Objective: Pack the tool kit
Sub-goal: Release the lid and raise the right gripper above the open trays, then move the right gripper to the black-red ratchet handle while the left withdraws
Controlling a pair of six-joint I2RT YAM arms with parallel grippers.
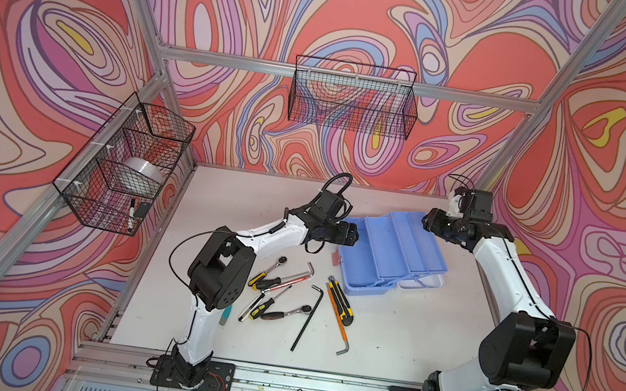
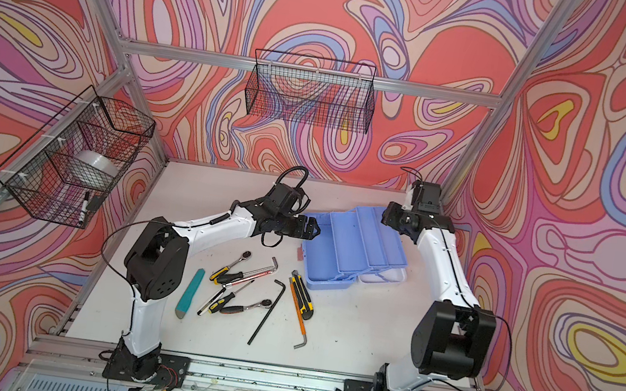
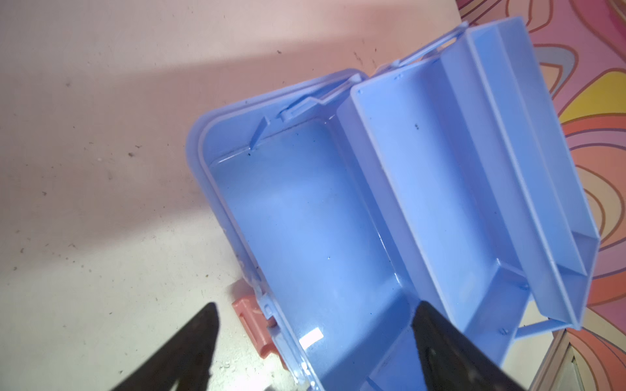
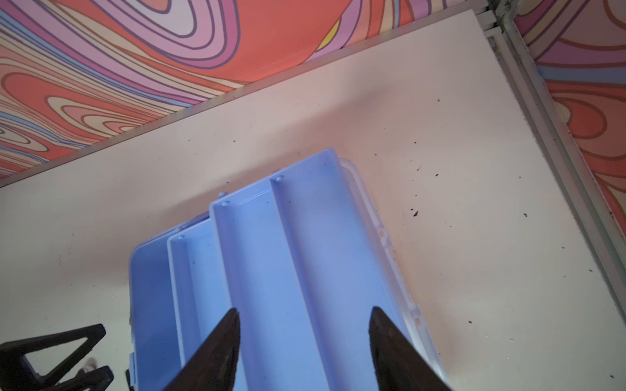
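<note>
**Toolbox open on the table, both claws spread above it**

One toolbox stands on the table, toward the rear and right of centre. It shows one blue base and two blue trays that step outward to the right. Its long axis runs from rear to front, with the near end swung somewhat right. The side with the pink latch faces the left arm.

Loose tools lie in front of it, well apart from the box: two ratchets, three L-shaped hex keys, one utility knife and two screwdrivers. Two black wire baskets hang on the walls. The one on the left wall holds one tape roll.

A top view shows one teal tool in full, while the left arm hides most of it in the other top view. The left wrist view shows the inside of the base. The right wrist view shows the white lid edging out from under the trays.

The left claw hangs over the base at its latch end, jaws wide apart and holding nothing. The right claw hangs over the outer tray, jaws apart and also empty.
</note>
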